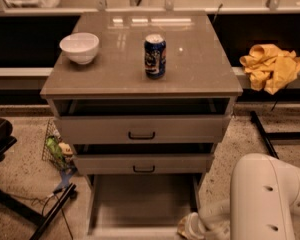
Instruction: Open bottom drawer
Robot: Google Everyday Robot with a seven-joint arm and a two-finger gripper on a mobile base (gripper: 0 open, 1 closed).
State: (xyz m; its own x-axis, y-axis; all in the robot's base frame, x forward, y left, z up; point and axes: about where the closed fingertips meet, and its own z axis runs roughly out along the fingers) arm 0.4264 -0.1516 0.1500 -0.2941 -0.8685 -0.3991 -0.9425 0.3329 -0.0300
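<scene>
Grey bottom drawer (pixel 140 200) open; tool (pixel 189 227) at its front-right corner.

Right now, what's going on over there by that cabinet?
A robot arm is working on the bottom drawer of a small cabinet. That drawer stands pulled far out, with its grey inside showing. The gripper sits low by the drawer's front corner, on the arm's side. The top drawer and middle drawer are each open a crack. A white bowl and a soda can stand on the cabinet top.
</scene>
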